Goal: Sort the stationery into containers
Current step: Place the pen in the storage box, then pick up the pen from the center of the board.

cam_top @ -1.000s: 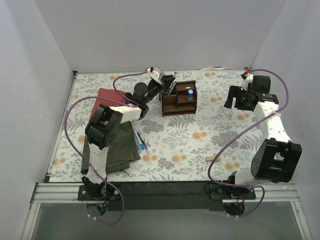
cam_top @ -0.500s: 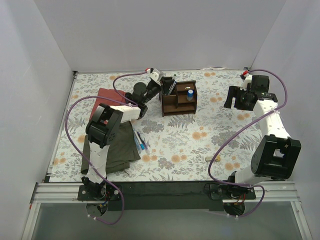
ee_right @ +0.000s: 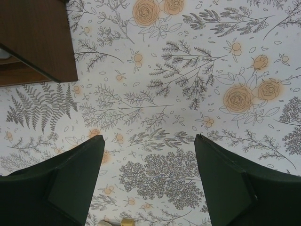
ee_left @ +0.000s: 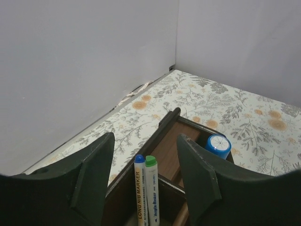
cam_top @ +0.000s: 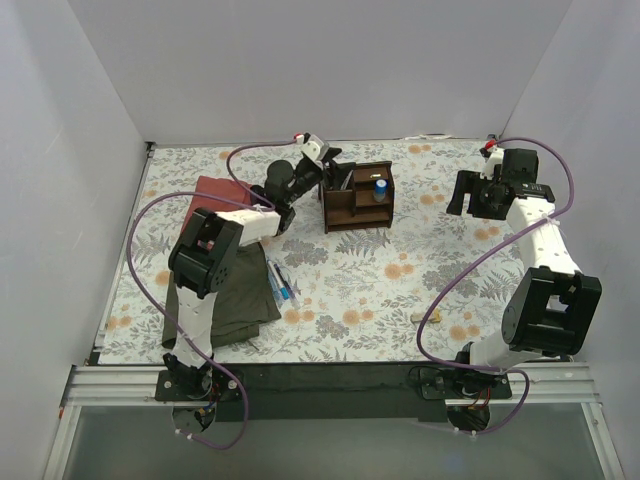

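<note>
The dark brown wooden organiser (cam_top: 357,196) stands at the back middle of the floral table. My left gripper (cam_top: 330,158) hovers over its left end, open. In the left wrist view its fingers (ee_left: 96,169) flank two markers standing in a compartment, one blue-tipped (ee_left: 139,188) and one green-tipped (ee_left: 151,188), touching neither. A blue-capped cylinder (ee_left: 218,145) sits in another compartment (cam_top: 381,187). Several pens (cam_top: 280,282) lie on the table, and a beige eraser block (cam_top: 422,317) lies farther right. My right gripper (cam_top: 466,195) hangs open and empty over bare table (ee_right: 148,139).
A red cloth (cam_top: 215,192) and an olive cloth (cam_top: 235,295) lie at the left under the left arm. White walls close in the back and both sides. A corner of the organiser (ee_right: 37,37) and the eraser block (ee_right: 126,221) show in the right wrist view.
My left gripper has opened over the organiser, letting go of a marker that now stands in the compartment. The right arm has barely moved.
</note>
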You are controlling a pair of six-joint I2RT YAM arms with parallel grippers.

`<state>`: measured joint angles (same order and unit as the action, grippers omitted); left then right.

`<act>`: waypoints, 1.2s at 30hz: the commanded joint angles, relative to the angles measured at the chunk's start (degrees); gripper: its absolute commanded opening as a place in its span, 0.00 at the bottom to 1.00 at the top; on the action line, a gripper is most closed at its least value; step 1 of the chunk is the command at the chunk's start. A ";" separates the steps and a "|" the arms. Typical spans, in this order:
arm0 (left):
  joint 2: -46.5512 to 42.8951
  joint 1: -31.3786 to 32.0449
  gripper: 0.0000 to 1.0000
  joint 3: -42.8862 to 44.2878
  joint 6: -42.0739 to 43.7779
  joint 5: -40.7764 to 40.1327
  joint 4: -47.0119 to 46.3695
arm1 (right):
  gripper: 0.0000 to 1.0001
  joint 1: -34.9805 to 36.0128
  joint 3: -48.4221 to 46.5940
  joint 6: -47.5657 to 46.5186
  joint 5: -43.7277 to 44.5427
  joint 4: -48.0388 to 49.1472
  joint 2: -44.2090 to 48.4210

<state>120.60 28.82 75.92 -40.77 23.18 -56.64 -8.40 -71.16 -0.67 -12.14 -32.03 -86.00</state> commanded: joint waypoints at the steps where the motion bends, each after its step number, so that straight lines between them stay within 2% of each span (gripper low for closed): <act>1: -13.08 -0.87 0.57 0.99 5.52 -5.15 7.22 | 0.86 -0.21 -1.71 0.32 -2.70 1.01 0.74; 2: -15.89 -0.87 0.58 0.98 6.31 -7.08 10.47 | 0.86 -0.21 -1.18 0.32 -3.15 1.18 0.83; 3: -20.88 -0.87 0.60 0.98 7.45 -10.40 19.37 | 0.86 -0.21 -1.00 0.32 -3.67 1.27 0.92; 5: -26.09 -0.96 0.62 2.90 6.94 -13.68 31.27 | 0.86 -0.21 -0.39 0.32 -5.43 1.53 0.83; 6: -29.85 -0.96 0.62 4.31 6.50 -14.73 46.03 | 0.86 -0.21 -0.13 0.32 -5.96 1.97 0.74; 8: -32.25 -1.04 0.61 7.99 4.84 -15.53 61.05 | 0.86 -0.21 0.23 0.32 -7.28 2.41 0.30; 9: -33.40 -1.04 0.60 8.62 4.22 -15.18 73.83 | 0.86 -0.12 0.58 0.32 -7.89 3.02 0.13; 11: -35.86 -1.04 0.59 9.24 1.50 -14.57 84.19 | 0.85 0.14 1.02 -0.12 -9.03 3.38 -0.05; 12: -36.39 -1.13 0.59 8.81 0.36 -14.57 92.33 | 0.85 0.40 1.11 -0.47 -9.39 3.47 -0.05; 15: -36.75 -1.57 0.57 5.23 -6.58 -13.69 104.05 | 0.85 0.84 1.98 -2.05 -9.92 3.47 0.39; 18: -39.46 -3.15 0.54 -0.83 -9.76 -9.48 103.85 | 0.85 1.02 2.51 -3.19 -10.18 2.85 1.18; 22: -41.58 -3.42 0.55 -12.08 -10.20 -8.06 102.08 | 0.86 1.37 2.95 -5.31 -11.15 1.97 2.23; 25: -41.41 -4.12 0.55 -14.91 -11.96 -3.86 101.29 | 0.86 1.99 2.60 -6.27 -11.59 0.92 2.59; 28: -40.27 -4.12 0.54 -15.19 -12.66 -0.77 100.76 | 0.86 2.51 3.56 -6.28 -11.85 0.92 3.64; 36: -35.43 -4.12 0.50 -14.05 -14.33 0.99 97.00 | 0.86 3.31 7.52 -4.61 -12.64 1.44 5.66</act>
<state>83.59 24.93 59.81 -53.45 21.54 43.33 -5.43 -65.36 -5.76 -23.20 -30.61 -82.72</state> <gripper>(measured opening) 0.515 0.862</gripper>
